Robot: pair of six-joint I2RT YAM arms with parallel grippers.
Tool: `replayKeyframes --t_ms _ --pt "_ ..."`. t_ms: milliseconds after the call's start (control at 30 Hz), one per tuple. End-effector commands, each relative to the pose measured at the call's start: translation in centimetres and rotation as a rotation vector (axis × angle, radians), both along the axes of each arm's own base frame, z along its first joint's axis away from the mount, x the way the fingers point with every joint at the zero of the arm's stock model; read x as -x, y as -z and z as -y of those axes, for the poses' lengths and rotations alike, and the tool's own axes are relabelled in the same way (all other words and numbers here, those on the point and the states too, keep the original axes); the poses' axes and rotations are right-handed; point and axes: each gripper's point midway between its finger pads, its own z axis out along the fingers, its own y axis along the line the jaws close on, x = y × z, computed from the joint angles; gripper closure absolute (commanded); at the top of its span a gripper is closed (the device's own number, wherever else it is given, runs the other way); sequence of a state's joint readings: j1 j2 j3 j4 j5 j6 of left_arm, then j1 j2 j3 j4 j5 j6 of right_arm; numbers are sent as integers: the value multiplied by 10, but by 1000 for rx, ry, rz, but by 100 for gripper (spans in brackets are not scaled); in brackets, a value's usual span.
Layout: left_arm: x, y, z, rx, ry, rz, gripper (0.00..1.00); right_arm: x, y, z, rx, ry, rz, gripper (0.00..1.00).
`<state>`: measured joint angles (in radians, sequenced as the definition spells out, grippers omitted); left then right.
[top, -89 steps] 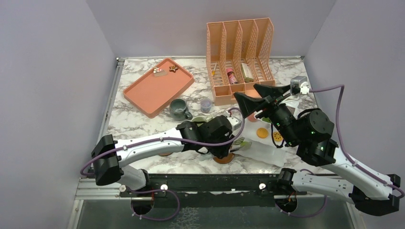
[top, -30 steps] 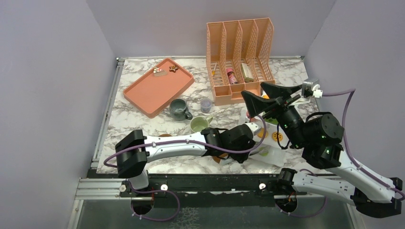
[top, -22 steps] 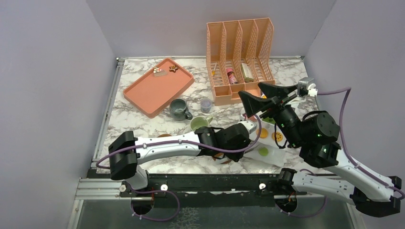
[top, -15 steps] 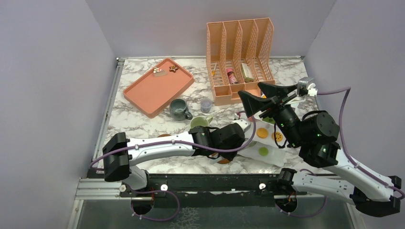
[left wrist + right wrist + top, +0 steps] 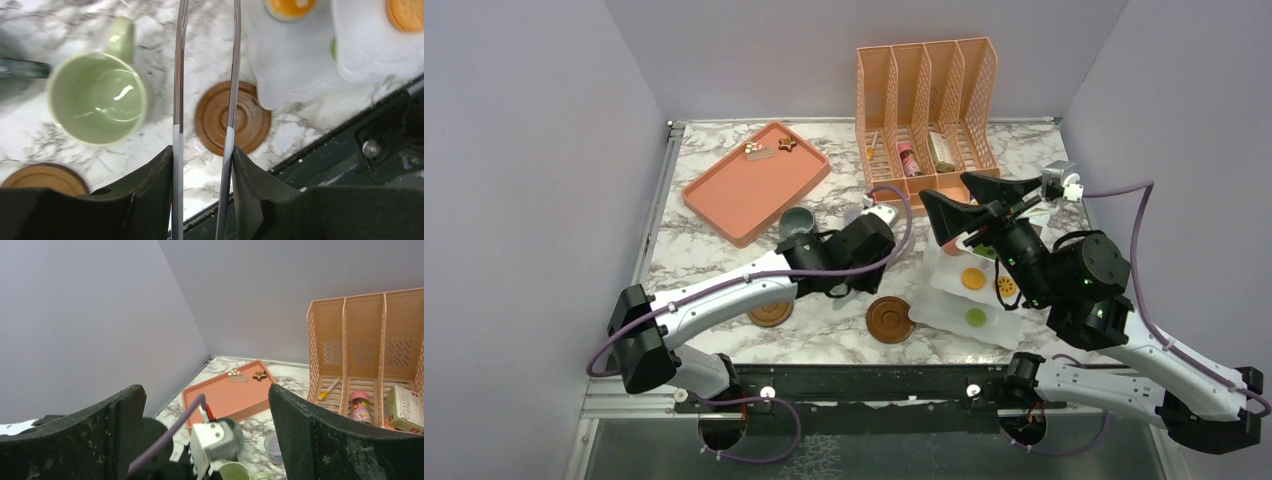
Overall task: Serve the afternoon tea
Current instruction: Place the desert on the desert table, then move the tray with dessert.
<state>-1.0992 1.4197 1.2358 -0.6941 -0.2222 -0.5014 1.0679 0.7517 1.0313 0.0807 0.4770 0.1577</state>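
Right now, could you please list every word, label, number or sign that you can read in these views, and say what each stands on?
No text can be read in any view.
Box in the organizer: faint markings, too blurred to read.
Pink bottle beside it: any label is too small to read.

The pale green glazed mug point(image 5: 97, 105) is plain inside. The round brown coaster point(image 5: 232, 117) bears concentric rings. The marble tabletop point(image 5: 714, 260) is white, veined grey. The shallow plastic tray point(image 5: 749, 190) is salmon-orange, unpatterned.
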Motion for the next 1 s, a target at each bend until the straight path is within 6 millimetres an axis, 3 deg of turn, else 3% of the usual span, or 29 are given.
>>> replayKeyframes --t_ms 0,300,433,700,900,967 --pt "-39 -35 -28 18 -80 96 57 7 -11 3 -43 -24 20 2" --pt "-122 -77 -93 -88 -259 237 57 9 -4 -2 -40 -49 9 2" --pt "-158 -85 -125 -127 -332 256 58 10 -2 -4 -35 -63 5 2" --pt "-229 -73 -182 -170 -445 213 58 12 3 -7 -28 -81 0 1" --pt "-275 -52 -215 -182 -496 166 59 15 7 -13 -29 -113 -10 2" --pt "-287 -46 -218 -181 -485 159 60 16 9 -16 -30 -128 -14 2"
